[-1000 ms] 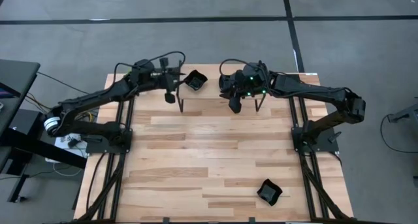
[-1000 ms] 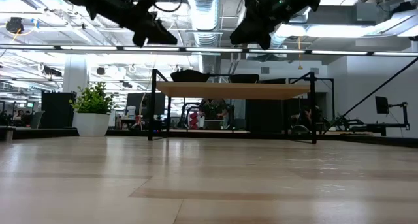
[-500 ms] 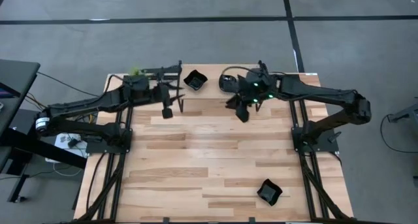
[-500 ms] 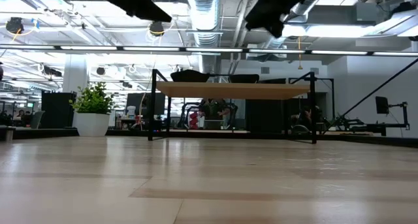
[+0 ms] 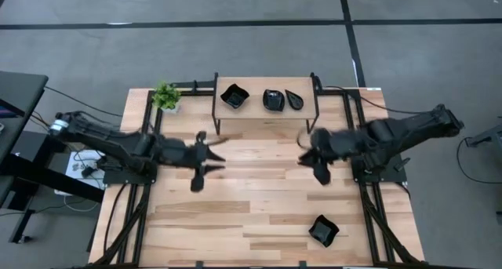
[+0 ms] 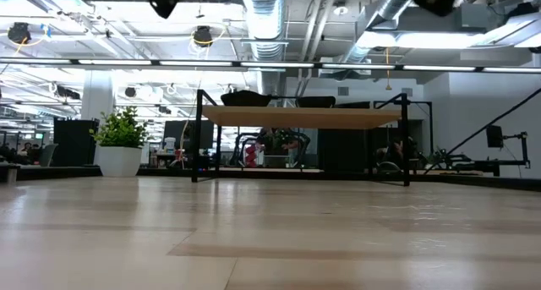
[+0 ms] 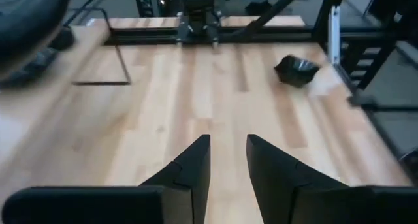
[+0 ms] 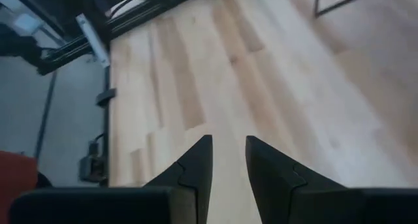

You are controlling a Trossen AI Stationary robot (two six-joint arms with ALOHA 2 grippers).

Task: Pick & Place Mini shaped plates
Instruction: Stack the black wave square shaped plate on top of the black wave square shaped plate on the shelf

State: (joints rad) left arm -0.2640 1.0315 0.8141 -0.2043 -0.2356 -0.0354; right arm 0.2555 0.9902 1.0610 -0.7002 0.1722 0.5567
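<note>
1. Wooden table [image 5: 259, 198] under me, with a small raised shelf [image 5: 265, 112] at its far edge as my landmark.
2. Three black plates [image 5: 234, 96] sit on that shelf; a fourth plate [image 5: 323, 230] lies well away, by the near edge.
3. My left gripper [image 5: 200, 161] hovers in front of the shelf, fingers [image 7: 189, 168] slightly parted, empty.
4. My right gripper [image 5: 315, 153] hangs alongside, fingers [image 8: 194, 162] slightly parted, empty.
5. Potted plant [image 5: 165, 96] stands beside the shelf.

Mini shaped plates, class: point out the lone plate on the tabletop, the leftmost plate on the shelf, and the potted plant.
Lone plate [image 5: 323, 230], high view, its centre.
Leftmost shelf plate [image 5: 234, 96], high view, its hollow.
Potted plant [image 5: 165, 96], high view, its leaves.
</note>
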